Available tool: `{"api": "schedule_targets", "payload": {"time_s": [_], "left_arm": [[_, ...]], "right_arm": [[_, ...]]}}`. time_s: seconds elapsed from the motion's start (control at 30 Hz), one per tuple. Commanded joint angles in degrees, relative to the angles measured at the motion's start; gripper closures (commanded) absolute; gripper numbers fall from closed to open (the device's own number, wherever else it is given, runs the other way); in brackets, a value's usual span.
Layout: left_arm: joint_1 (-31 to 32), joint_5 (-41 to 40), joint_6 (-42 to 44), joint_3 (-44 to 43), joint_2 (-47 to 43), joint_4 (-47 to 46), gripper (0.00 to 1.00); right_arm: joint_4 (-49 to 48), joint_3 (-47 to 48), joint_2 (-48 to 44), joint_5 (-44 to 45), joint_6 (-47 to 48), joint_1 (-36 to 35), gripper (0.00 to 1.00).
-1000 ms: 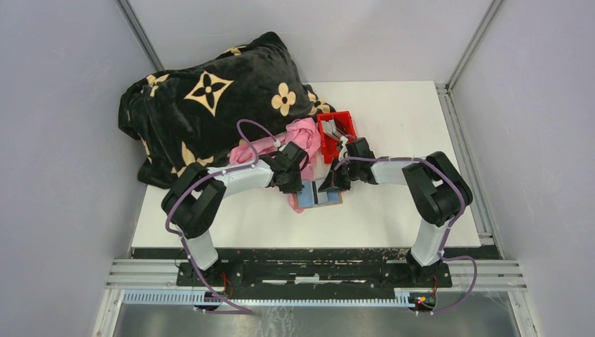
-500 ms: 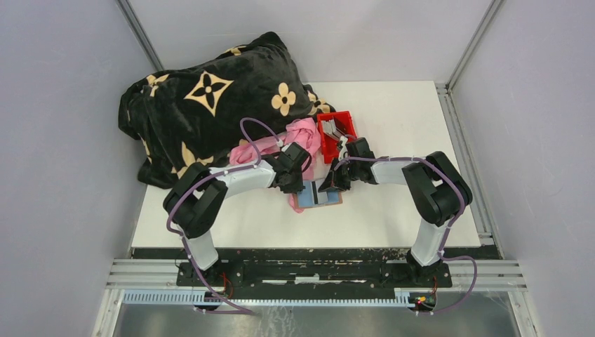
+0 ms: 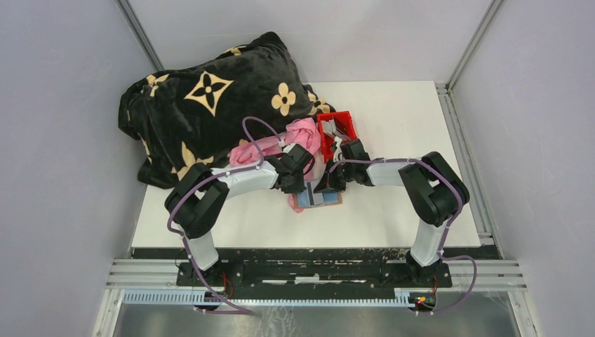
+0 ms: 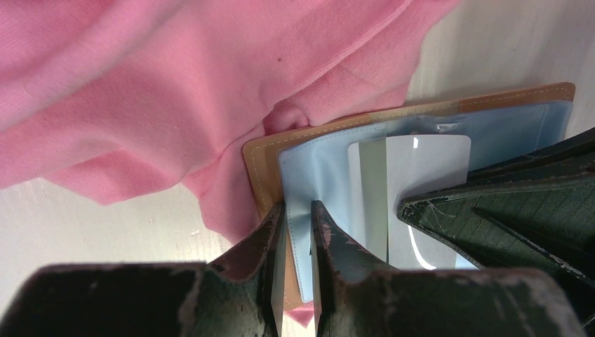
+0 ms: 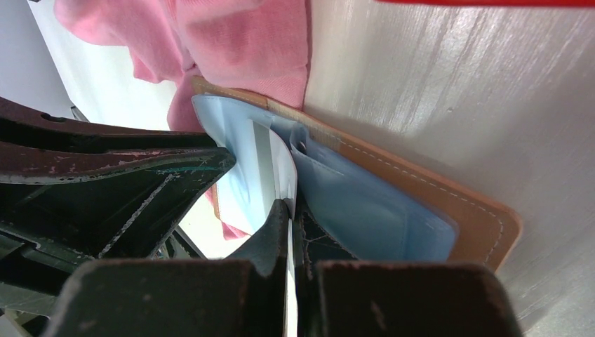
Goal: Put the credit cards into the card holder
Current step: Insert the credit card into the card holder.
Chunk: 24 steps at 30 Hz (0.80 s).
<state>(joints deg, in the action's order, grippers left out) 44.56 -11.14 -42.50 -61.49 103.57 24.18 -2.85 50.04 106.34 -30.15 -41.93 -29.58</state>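
From the top cam you just get your left gripper and right gripper crowded nose to nose over the holder. It lies open on the table right at the hem of the pink cloth, with the red bin just behind and the black blanket off back left. You can't read the jaws from up there, but the wrist cams fill that in. Left wrist shows your left fingers pinched onto the near edge of the holder's light blue plastic lining, with a white card lying over it. Right wrist shows your right fingers clamped tight on that card's edge. The card is bowed against the blue pocket, and I can't tell if it's in the slot.
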Motion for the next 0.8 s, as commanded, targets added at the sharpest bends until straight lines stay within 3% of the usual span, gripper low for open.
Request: {"api": "schedule_targets", "payload": {"time_s": [0.0, 0.2, 0.33, 0.5, 0.77], "left_arm": [[1.00, -0.70, 1.74, 5.64, 7.98, 8.42, 0.97], [1.56, 0.10, 1.56, 5.95, 7.61, 7.77, 0.97], [1.53, 0.12, 1.55, 6.01, 7.63, 7.76, 0.97], [1.65, 0.33, 1.08, 6.53, 6.88, 7.37, 0.97], [1.61, 1.12, 0.50, 7.38, 5.66, 5.64, 0.97]], "right_arm": [[10.24, -4.30, 6.32, 9.79, 4.45, -4.10, 0.99], [11.32, -3.56, 6.07, 10.11, 4.35, -5.15, 0.97], [13.92, -2.76, 3.26, 11.73, 5.30, -5.64, 0.81], [19.44, -0.63, -0.69, 15.01, 7.85, -5.66, 0.67], [25.30, 1.93, -3.13, 18.07, 9.95, -5.71, 0.59]]}}
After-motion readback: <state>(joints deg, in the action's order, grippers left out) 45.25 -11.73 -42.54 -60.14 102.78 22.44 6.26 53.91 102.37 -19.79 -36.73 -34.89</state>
